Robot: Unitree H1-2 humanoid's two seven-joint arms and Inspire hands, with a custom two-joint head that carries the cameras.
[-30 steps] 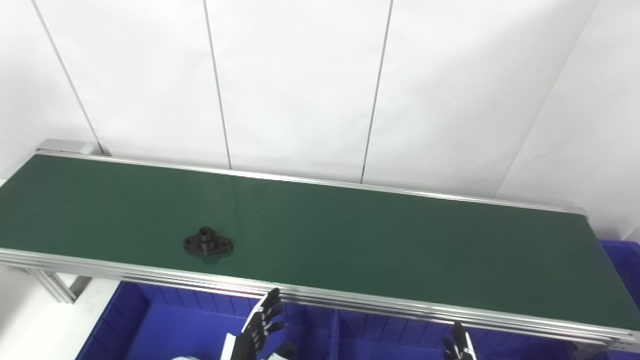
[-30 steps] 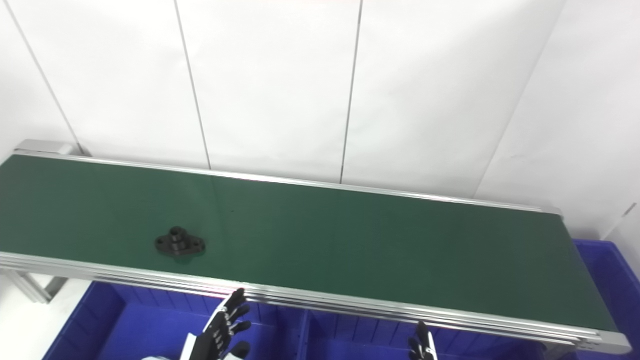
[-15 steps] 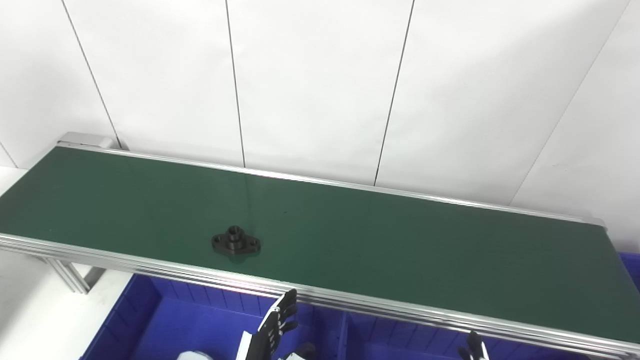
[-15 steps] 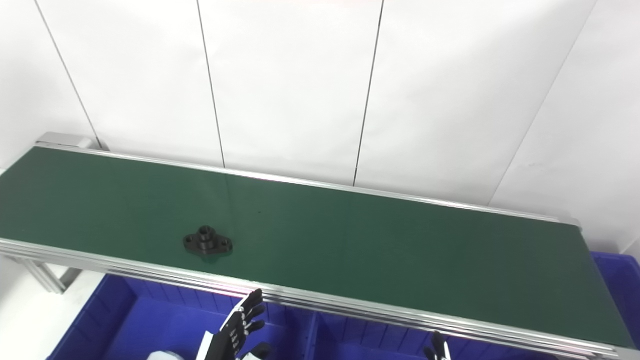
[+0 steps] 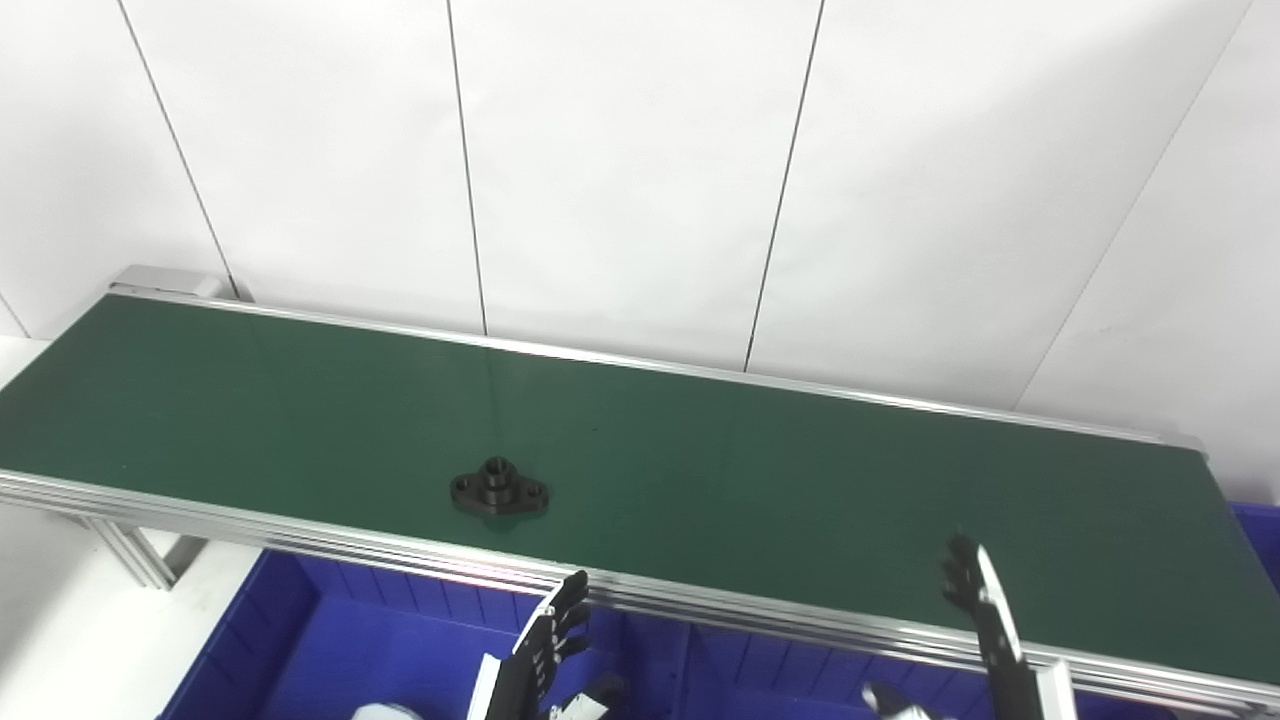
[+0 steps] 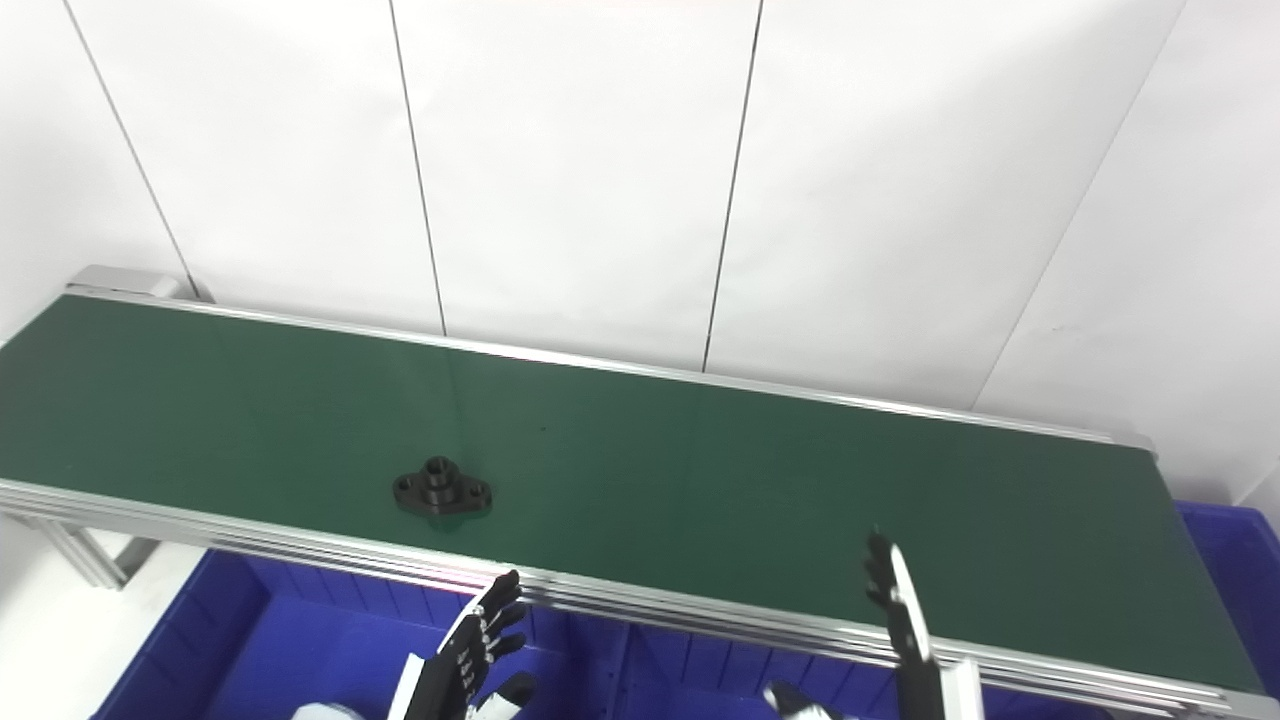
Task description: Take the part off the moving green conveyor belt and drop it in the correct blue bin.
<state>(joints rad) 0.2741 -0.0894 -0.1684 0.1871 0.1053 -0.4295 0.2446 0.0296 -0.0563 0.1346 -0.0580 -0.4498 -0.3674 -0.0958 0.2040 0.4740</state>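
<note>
One black flanged part (image 5: pixel 499 494) lies flat on the green conveyor belt (image 5: pixel 760 480), left of the belt's middle and close to its near aluminium rail (image 5: pixel 300 537). A raised round boss stands at its centre, with a holed ear on either side. Nothing touches it.

Below the rail, at lower left, a blue bin (image 5: pixel 330 650) sits under the belt's near edge, its ribbed inner wall visible. A divider wall (image 5: pixel 680 670) separates it from a second blue compartment (image 5: pixel 780 690) to the right.

The left hand (image 5: pixel 545 655) is over the left bin, below rail level, just right of the part and well apart from it. Its fingers (image 5: pixel 566 610) are spread, pointing up toward the rail, and hold nothing.

Further right, the right hand (image 6: pixel 905 625) is raised edge-on, its fingers (image 6: pixel 880 575) extended straight and overlapping the belt surface in view, with the thumb set off to the side low in the frame. It holds nothing and stands far from the part.

At far right, a corner of another blue bin (image 6: pixel 1225 560) shows past the belt's end. White wall panels (image 5: pixel 620 170) back the whole conveyor.
</note>
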